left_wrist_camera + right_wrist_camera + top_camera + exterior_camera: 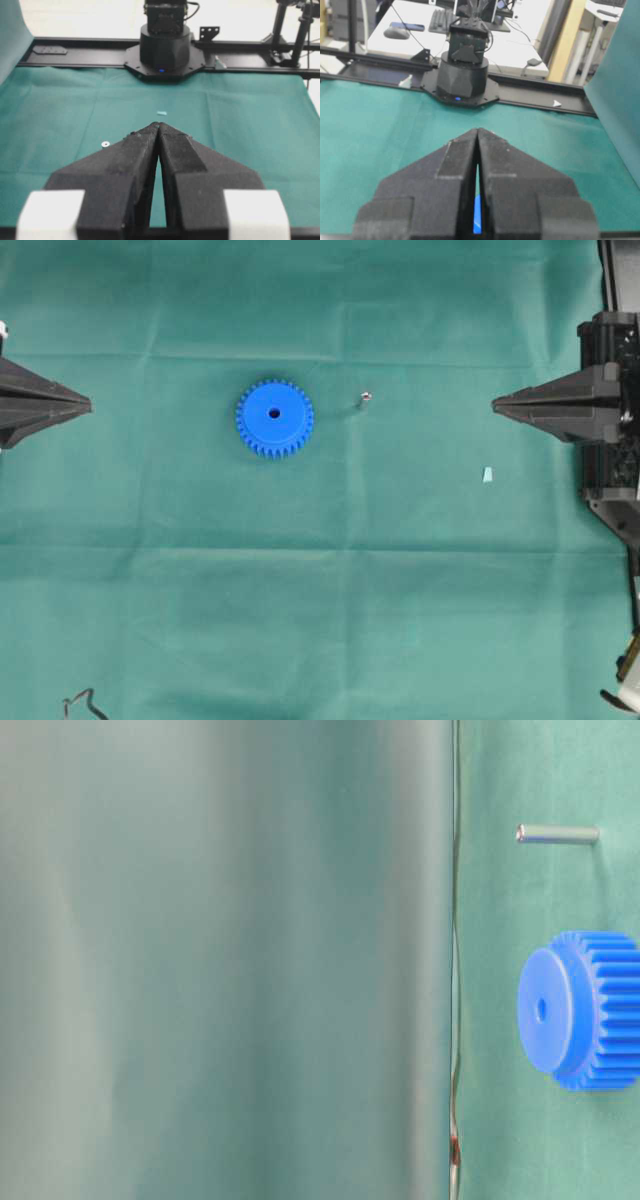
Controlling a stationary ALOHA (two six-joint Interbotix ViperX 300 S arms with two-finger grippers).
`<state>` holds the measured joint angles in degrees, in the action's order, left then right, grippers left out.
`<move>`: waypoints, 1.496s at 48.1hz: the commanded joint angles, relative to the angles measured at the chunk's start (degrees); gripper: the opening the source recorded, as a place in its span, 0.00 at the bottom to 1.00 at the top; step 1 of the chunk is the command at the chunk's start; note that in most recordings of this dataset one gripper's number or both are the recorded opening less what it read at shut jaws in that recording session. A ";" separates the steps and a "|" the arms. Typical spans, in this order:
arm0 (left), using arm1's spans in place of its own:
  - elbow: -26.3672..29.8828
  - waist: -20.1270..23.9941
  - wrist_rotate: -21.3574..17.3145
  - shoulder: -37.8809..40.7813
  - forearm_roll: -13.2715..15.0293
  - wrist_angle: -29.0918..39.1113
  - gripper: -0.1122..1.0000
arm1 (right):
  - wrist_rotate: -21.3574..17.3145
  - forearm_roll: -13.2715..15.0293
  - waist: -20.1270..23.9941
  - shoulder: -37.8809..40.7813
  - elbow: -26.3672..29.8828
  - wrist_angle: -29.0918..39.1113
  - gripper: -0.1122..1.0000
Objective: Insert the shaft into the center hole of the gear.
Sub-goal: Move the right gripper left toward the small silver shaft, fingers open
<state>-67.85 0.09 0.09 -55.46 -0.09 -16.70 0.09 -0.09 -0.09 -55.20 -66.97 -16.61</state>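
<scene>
Gear (274, 418) lies flat on the green cloth (320, 620) covering the worktop, center hole (274, 413) facing up. Shaft (366, 396) stands upright just right of it, apart, not touching. Small pale-blue chip (488, 474) sits further right. Left end effector (88, 405) and right end effector (495, 404) both pinched closed, holding nothing, parked at the edges. No legible labels or writing anywhere.

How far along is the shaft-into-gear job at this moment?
Nothing is done yet. The shaft stands on the cloth apart from the gear, whose center hole is empty. Left gripper and right gripper are shut, holding nothing, at the sides. Picking and inserting remain.
</scene>
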 commanded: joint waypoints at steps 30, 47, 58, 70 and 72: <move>2.29 -0.62 0.35 0.44 -0.88 2.81 0.10 | -0.35 -0.79 -4.22 14.06 3.43 -1.67 0.13; 2.29 -0.53 0.44 0.53 -0.88 3.16 0.10 | -0.35 -4.57 -8.61 32.96 5.98 -6.42 0.64; 2.20 -0.53 0.44 0.79 -0.88 3.43 0.10 | -0.35 -6.24 -10.81 45.88 8.00 -10.37 0.78; 2.20 -0.53 0.53 0.79 -0.88 3.43 0.10 | -0.35 -8.26 -10.81 54.40 9.05 -14.33 0.78; 2.20 -0.53 0.53 0.79 -0.88 3.43 0.10 | -0.44 -8.70 -10.81 55.28 9.05 -14.94 0.78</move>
<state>-66.97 -0.35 0.79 -55.02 -0.79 -13.01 -0.26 -8.09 -10.81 -0.62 -58.80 -29.88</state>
